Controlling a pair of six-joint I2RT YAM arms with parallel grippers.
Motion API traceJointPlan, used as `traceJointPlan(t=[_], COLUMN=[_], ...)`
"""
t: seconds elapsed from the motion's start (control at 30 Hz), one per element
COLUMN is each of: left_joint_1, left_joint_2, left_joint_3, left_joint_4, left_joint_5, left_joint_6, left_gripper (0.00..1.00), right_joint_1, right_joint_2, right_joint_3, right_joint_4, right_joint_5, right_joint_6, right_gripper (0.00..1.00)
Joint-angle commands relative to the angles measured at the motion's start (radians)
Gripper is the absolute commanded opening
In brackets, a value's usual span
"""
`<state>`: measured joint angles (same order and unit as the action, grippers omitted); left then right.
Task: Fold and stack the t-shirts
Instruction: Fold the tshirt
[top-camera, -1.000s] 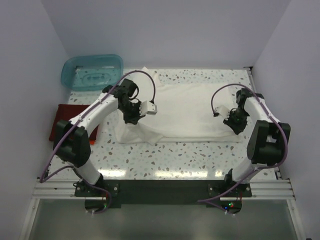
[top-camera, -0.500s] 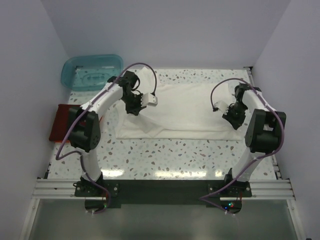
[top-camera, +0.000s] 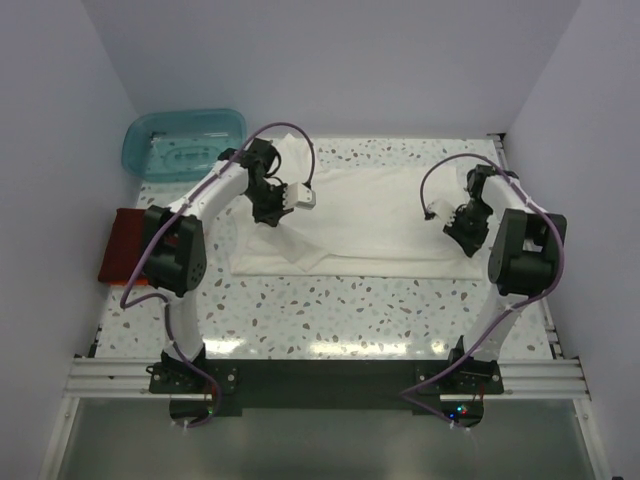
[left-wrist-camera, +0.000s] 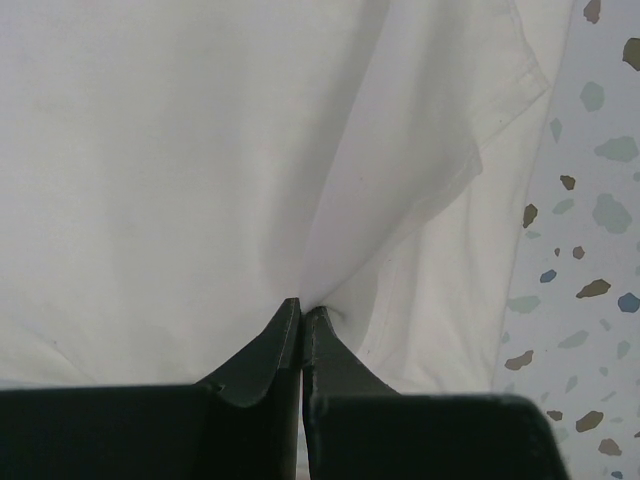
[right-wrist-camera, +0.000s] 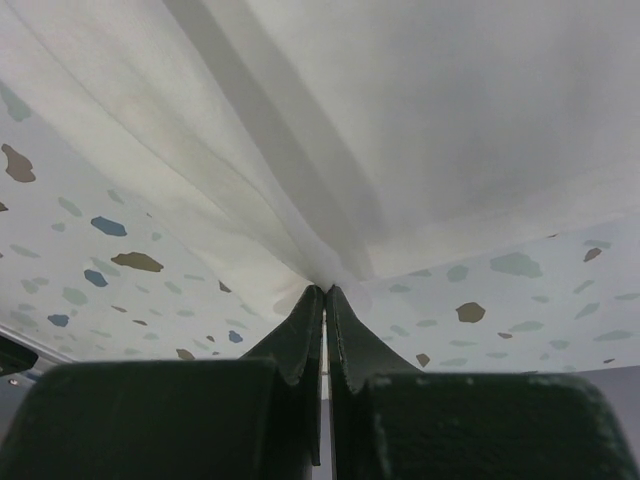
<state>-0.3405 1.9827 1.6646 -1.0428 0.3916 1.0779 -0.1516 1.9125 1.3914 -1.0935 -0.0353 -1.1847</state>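
The cream-white t-shirt (top-camera: 365, 215) lies spread across the middle of the speckled table. My left gripper (top-camera: 272, 216) is shut on the shirt's left part, pinching a fold of the white cloth (left-wrist-camera: 330, 200) that rises to its fingertips. My right gripper (top-camera: 463, 228) is shut on the shirt's right edge, with the white cloth (right-wrist-camera: 400, 110) pulled into the closed tips just above the table. A dark red folded t-shirt (top-camera: 122, 245) lies at the table's left edge, partly behind the left arm.
A translucent teal plastic tub (top-camera: 185, 143) stands at the back left corner. White walls close in the table at the back and both sides. Bare speckled tabletop (top-camera: 360, 310) runs between the white shirt and the arm bases.
Both grippers have moved a little toward the back of the table, and the white shirt keeps about the same shape. The left arm has swung back.
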Motion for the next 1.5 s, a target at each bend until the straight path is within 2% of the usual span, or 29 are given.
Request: traceJointPlan(t=[0.0, 0.37, 0.4, 0.43, 0.47, 0.6, 0.67, 0.7, 0.83, 0.9, 1.1, 1.33, 1.47], left_joint_1=[0.017, 0.023, 0.023, 0.024, 0.034, 0.096, 0.136, 0.149, 0.201, 0.201, 0.160, -0.018, -0.075], left_joint_2=[0.005, 0.027, 0.033, 0.034, 0.038, 0.085, 0.094, 0.091, 0.044, -0.014, -0.136, -0.280, -0.309], left_joint_3=[0.037, 0.040, 0.038, 0.035, 0.034, 0.090, 0.132, 0.139, 0.100, 0.054, -0.133, -0.455, -0.539], left_joint_4=[-0.029, -0.002, 0.007, 0.030, 0.046, 0.115, 0.159, 0.180, 0.216, 0.222, 0.233, 0.436, 0.492], left_joint_5=[0.010, -0.003, -0.010, -0.011, -0.011, 0.010, 0.021, 0.026, 0.087, 0.104, 0.200, 0.012, -0.063], left_joint_6=[0.030, 0.008, -0.005, -0.018, -0.035, -0.223, -0.297, -0.379, -0.499, -0.522, -0.648, -0.777, -0.805], left_gripper=[0.00, 0.00, 0.03, 0.06, 0.13, 0.21, 0.32, 0.34, 0.41, 0.41, 0.42, 0.42, 0.43], right_joint_1=[-0.005, 0.003, 0.003, 0.004, 0.001, -0.031, -0.055, -0.063, -0.092, -0.106, -0.103, -0.082, -0.072], right_joint_2=[0.017, 0.059, 0.059, 0.060, 0.068, 0.100, 0.115, 0.125, 0.106, 0.099, 0.072, 0.060, 0.045], right_joint_3=[0.058, 0.104, 0.106, 0.113, 0.124, 0.227, 0.294, 0.311, 0.325, 0.308, 0.259, 0.169, 0.130], right_joint_4=[-0.014, -0.016, -0.014, -0.013, -0.019, -0.055, -0.077, -0.086, -0.111, -0.112, -0.144, -0.092, -0.066], right_joint_5=[0.028, 0.032, 0.032, 0.032, 0.032, 0.000, -0.017, -0.023, -0.060, -0.064, -0.136, -0.126, -0.121], right_joint_6=[0.007, 0.007, 0.008, 0.013, 0.034, 0.120, 0.181, 0.200, 0.276, 0.318, 0.401, 0.451, 0.468], right_gripper=[0.00, 0.02, 0.08, 0.23, 0.28, 0.32, 0.39, 0.40, 0.41, 0.39, 0.22, 0.08, 0.05])
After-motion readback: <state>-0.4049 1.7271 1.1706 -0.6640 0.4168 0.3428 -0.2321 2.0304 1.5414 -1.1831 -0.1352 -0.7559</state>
